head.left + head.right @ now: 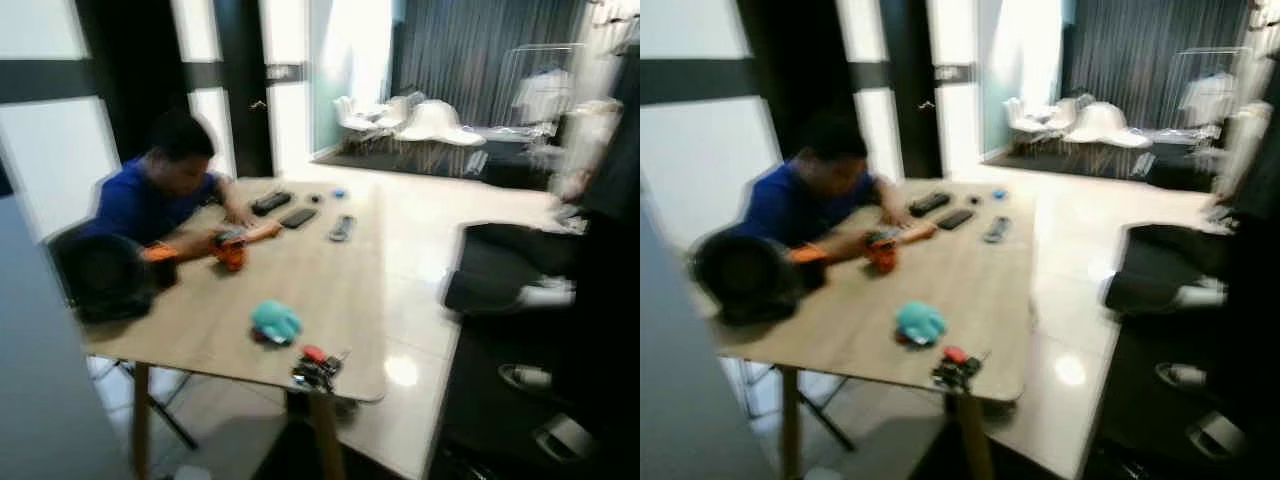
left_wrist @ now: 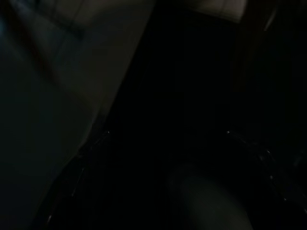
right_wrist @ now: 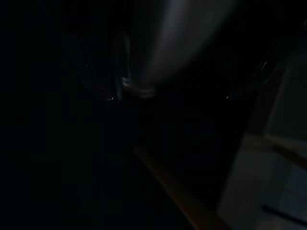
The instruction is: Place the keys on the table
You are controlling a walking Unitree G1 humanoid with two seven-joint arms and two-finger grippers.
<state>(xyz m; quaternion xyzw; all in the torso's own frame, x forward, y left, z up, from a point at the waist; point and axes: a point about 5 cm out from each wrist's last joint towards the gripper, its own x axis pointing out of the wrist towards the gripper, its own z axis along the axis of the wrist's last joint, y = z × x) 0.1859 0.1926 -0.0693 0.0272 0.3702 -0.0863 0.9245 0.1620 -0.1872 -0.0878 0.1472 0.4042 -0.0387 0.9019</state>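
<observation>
1. Keys (image 1: 318,368) lie on the wooden table (image 1: 330,290), at its near corner, very close to the edge; a red tag or fob seems attached, but the blur hides the details.
2. Just beside the keys, further in from the edge, rests a teal soft object (image 1: 275,322). Further along the table top stand an orange object (image 1: 231,250) and some dark flat devices (image 1: 298,217), probably remotes or phones.
3. A person in a blue shirt (image 1: 140,205) sits at the left side of the table, with the hands near the orange object. A dark round item (image 1: 100,275) sits on the table corner next to this person.
4. The head views are blurred, so the robot is probably walking or turning, and it stands only a little apart from the table.
5. Both wrist views are very dark. It cannot be told whether the claw of the left arm or of the right arm is wide, narrow, or holding something.
6. Judged from how the things lie, the keys are already on the table, so the task looks almost finished or finished.
7. Possible risks: the keys are so near the edge that a bump against the table leg (image 1: 325,435) or the corner could make them fall. Shoes (image 1: 565,435) on the dark floor at the right could trip the robot while it moves.
</observation>
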